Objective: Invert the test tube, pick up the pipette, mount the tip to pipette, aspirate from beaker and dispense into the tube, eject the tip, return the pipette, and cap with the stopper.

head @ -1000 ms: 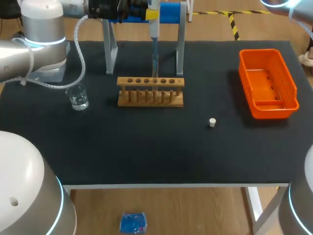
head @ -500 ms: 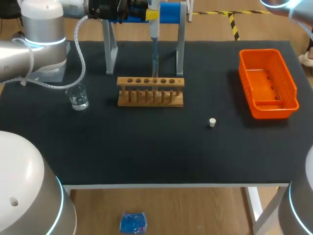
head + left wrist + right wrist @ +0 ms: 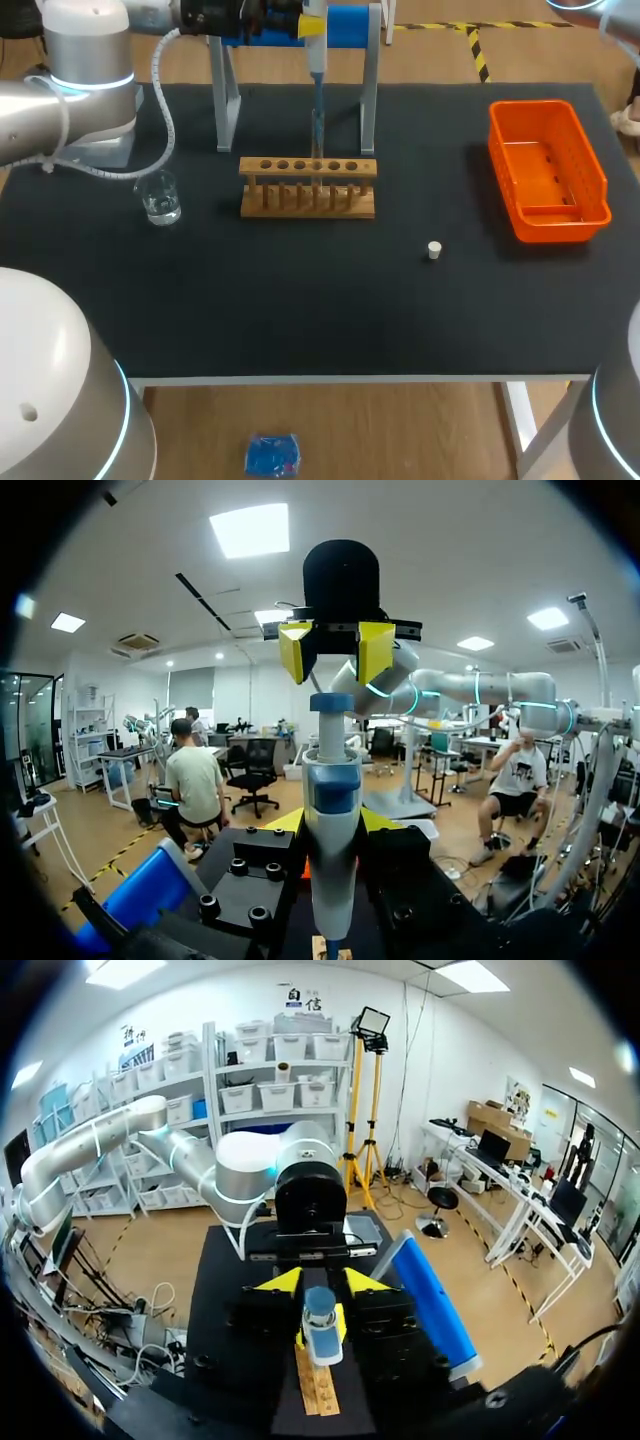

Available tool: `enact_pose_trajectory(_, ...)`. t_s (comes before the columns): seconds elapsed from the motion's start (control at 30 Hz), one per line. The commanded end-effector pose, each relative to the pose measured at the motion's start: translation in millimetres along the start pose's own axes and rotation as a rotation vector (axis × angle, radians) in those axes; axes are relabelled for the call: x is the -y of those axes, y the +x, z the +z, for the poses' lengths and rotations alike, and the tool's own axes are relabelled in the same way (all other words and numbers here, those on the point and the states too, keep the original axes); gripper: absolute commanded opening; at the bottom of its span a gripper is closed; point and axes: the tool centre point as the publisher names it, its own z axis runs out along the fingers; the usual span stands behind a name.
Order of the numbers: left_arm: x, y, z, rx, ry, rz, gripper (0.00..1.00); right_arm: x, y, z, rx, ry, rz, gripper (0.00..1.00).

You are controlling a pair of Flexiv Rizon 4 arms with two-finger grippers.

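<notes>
— Pipette (image 3: 315,60)?
— Being borne upright by the left claw, near the rack (image 3: 308,187). Left claw (image 3: 325,1280) being held closed on it; its grip is being shown clearly.
— Right claw (image 3: 333,650)?
— Being opened, empty.

Overhead view; wrist views sharing pipette (image 3: 315,60)

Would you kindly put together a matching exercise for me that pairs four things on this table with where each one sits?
Things:
1. beaker
2. stopper
3. orange tray
4. pipette

Places:
A. upright in the left claw, behind the test tube rack
B. alone on the mat, between rack and tray but nearer the front edge
C. to the left of the rack
D. by the table's right edge

Pairs: 1-C, 2-B, 3-D, 4-A
</notes>
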Motion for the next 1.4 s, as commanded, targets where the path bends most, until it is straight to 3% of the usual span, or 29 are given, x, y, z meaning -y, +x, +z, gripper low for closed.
enact_pose_trajectory(0.03, 0.9, 0.7, 0, 0.002, -0.001, 0.000, 0.00, 16, 7, -25, -0.015, -0.039, -0.036, 1.00)
enact_pose_trajectory(0.37, 0.9, 0.7, 0, 0.002, -0.001, 0.000, 0.00, 72, 19, -70, -0.064, -0.071, -0.131, 1.00)
enact_pose_trajectory(0.63, 0.9, 0.7, 0, 0.002, -0.001, 0.000, 0.00, 134, 22, -71, -0.043, -0.078, -0.177, 1.00)
enact_pose_trajectory(0.8, 0.9, 0.7, 0, 0.002, -0.001, 0.000, 0.00, 170, 23, -56, -0.037, -0.090, -0.215, 1.00)
enact_pose_trajectory(1.07, 0.9, 0.7, 0, 0.002, -0.001, 0.000, 0.00, 224, 23, -15, -0.090, -0.149, -0.172, 1.00)
enact_pose_trajectory(1.4, 0.9, 0.7, 0, 0.002, -0.001, 0.000, 0.00, 254, 13, 43, -0.108, -0.208, -0.131, 1.00)
